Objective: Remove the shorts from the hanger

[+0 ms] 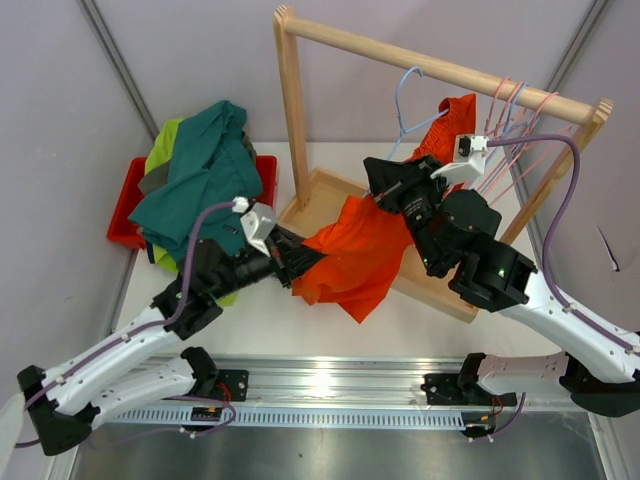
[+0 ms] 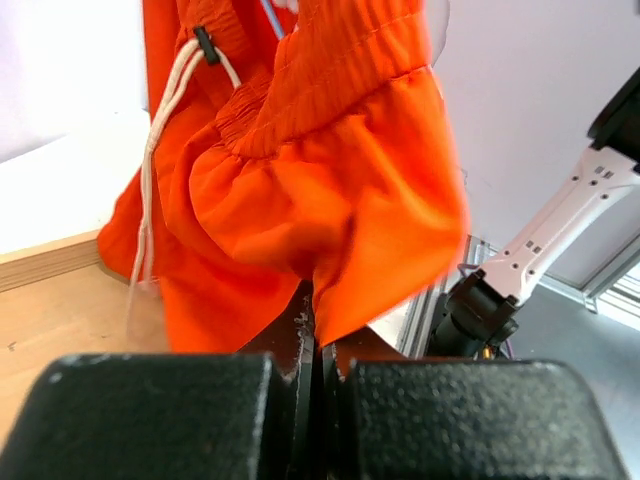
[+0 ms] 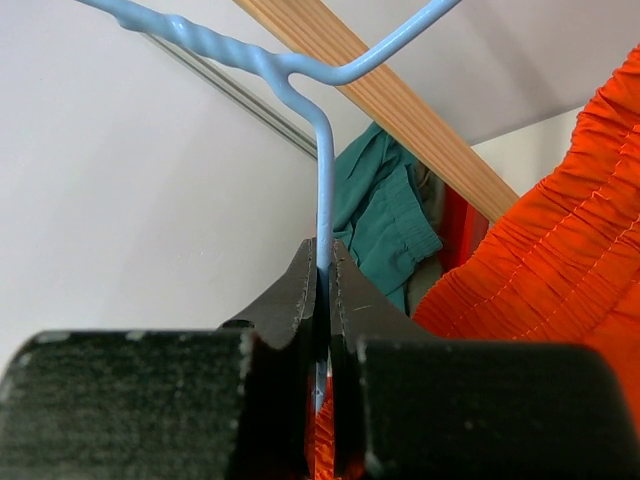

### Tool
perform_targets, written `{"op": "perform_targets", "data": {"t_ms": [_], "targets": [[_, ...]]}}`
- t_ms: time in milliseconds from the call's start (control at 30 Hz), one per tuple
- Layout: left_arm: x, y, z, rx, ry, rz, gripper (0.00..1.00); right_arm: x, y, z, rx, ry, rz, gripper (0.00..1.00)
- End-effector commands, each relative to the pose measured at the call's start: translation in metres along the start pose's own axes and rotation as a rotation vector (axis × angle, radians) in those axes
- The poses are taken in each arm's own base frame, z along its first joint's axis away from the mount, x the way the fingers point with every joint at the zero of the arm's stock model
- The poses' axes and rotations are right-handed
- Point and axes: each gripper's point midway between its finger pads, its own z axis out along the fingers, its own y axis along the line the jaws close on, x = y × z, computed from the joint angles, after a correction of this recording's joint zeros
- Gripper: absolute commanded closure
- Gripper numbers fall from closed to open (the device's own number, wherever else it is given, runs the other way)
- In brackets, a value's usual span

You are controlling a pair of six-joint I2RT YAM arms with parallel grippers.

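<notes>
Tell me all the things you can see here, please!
orange shorts: one, orange, partly on the hanger, draped to the rack base
blue hanger: one, light blue, on the rail
pink hangers: several, pink, right end of rail
wooden rack: one, tan, middle of table
red bin: one, left
shorts pile: teal on top, lime beneath, in bin
left gripper: black, shut on orange shorts
right gripper: black, shut on blue hanger

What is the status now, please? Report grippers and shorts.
Left gripper shut on orange shorts. Right gripper shut on blue hanger. Shorts partly on hanger. Nothing blocking.
</notes>
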Motion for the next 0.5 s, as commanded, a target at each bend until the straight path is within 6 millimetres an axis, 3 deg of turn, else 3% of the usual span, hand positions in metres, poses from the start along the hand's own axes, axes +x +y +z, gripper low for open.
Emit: {"op": "perform_targets", "data": {"t_ms": [0,100,167,200,267,467], "targets": [[-0.031,-0.018,-0.028,-0.006,-0.112,-0.001,1.0,-0.027,0.009,-0.005,-0.026,-0.068,0.07,1.0],[-0.03,-0.033,-0.059,0.007,-0.156,-0.047,1.0,-0.039,0.007,0.001,-0.021,-0.098,0.069,1.0],[-0.004,-0.031,-0.071,-0.005,-0.119,-0.085,1.0,-0.046,0.006,0.004,-0.021,-0.116,0.072,1.0],[-0.008,-0.038,-0.084,0.01,-0.148,-0.109,1.0,-0.053,0.005,0.007,-0.013,-0.138,0.072,1.0],[0.018,-0.035,-0.09,0.005,-0.101,-0.141,1.0,-0.06,0.004,0.011,-0.007,-0.157,0.067,1.0],[0.059,-0.035,-0.092,0.011,-0.004,-0.188,1.0,-0.081,-0.004,0.031,0.021,-0.218,0.058,1.0]]}}
